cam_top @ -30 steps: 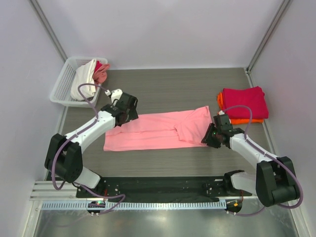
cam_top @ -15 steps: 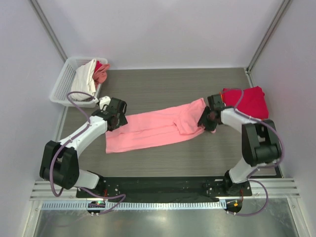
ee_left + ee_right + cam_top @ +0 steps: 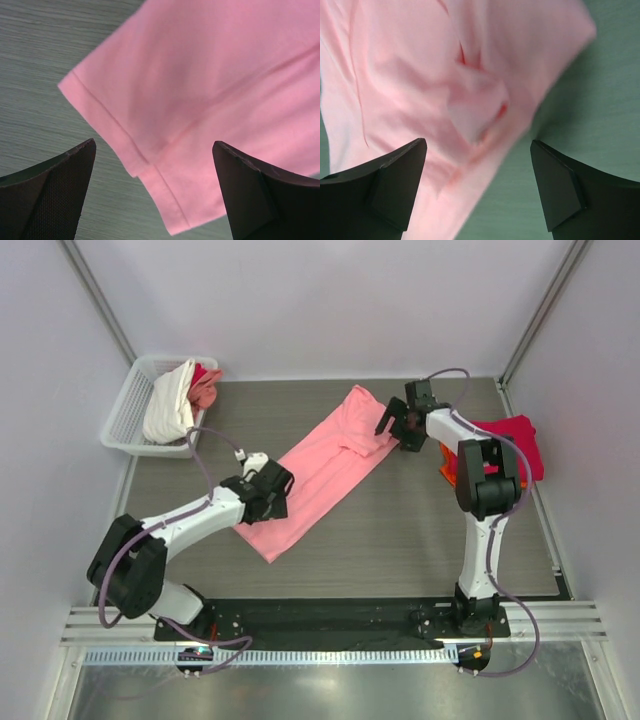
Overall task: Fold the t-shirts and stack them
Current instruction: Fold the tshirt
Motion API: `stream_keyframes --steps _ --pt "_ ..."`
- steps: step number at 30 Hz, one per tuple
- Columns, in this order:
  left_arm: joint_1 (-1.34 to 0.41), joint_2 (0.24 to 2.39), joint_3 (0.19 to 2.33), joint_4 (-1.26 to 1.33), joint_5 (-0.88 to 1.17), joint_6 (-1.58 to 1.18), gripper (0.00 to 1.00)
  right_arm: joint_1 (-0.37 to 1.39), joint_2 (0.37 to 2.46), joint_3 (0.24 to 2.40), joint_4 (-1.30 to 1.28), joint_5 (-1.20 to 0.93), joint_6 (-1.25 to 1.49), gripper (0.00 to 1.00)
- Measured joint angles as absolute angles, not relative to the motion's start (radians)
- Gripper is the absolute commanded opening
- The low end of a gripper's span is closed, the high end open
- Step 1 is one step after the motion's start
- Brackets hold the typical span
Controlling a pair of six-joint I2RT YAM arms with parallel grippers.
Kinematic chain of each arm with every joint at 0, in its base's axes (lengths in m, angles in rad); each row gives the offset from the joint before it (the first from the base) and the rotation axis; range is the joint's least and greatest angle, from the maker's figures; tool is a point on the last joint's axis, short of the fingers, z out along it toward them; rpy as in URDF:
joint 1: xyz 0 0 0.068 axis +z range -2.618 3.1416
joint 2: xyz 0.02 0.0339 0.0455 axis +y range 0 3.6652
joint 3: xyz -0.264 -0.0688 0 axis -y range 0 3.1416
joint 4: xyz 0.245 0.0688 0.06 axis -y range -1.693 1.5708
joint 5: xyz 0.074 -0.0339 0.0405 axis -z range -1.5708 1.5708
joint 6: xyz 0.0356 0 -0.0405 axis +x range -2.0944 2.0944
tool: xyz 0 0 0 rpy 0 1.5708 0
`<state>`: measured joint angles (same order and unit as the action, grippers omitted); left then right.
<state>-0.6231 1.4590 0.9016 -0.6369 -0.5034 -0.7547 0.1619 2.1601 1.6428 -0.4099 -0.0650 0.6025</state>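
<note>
Hem and one corner of the pink t-shirt (image 3: 200,100) lie just under the left gripper (image 3: 155,200), whose fingers are spread wide and grip nothing; the top view also shows it over the shirt's end. Farther out, the right gripper (image 3: 477,190) hangs equally wide over bunched folds, also empty. From above, the shirt runs diagonally between both grippers; half a second ago it lay nearly crosswise.

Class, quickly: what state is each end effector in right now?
Left end effector: open, holding nothing, above the pink fabric t-shirt.
Right end effector: open, holding nothing.
</note>
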Motion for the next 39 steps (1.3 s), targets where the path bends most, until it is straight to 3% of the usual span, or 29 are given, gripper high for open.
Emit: stream_keyframes --steps 1,3,9,14,25,28,29,31,39 --pt "-0.659 1.448 0.897 -0.636 -0.512 -0.747 0.98 0.164 2.122 1.587 -0.406 -0.066 0.6 0.91" --pt "-0.733 1.422 0.891 -0.636 -0.525 -0.723 0.86 0.168 2.039 1.47 -0.393 -0.074 0.6 0.9" --pt "-0.945 1.378 0.894 -0.625 -0.546 -0.646 0.75 0.165 1.84 1.205 -0.281 -0.11 0.606 0.89" --pt "-0.97 1.382 0.87 -0.596 -0.462 -0.584 0.65 0.164 1.771 1.085 -0.194 -0.114 0.61 0.89" --pt "-0.97 1.521 0.86 -0.579 -0.348 -0.54 0.61 0.164 1.726 0.996 -0.058 -0.115 0.632 0.89" --pt "-0.97 1.568 0.863 -0.579 -0.331 -0.544 0.41 0.163 1.709 0.966 -0.033 -0.112 0.635 0.9" --pt "-0.97 1.581 0.878 -0.582 -0.324 -0.542 0.24 0.162 1.707 0.962 -0.029 -0.111 0.636 0.9" --pt "-0.97 1.611 0.901 -0.577 -0.313 -0.547 0.0 0.162 1.703 0.952 -0.008 -0.107 0.641 0.9" --pt "-0.996 1.653 0.955 -0.612 -0.292 -0.574 0.0 0.154 1.695 0.921 0.031 -0.095 0.659 0.9"
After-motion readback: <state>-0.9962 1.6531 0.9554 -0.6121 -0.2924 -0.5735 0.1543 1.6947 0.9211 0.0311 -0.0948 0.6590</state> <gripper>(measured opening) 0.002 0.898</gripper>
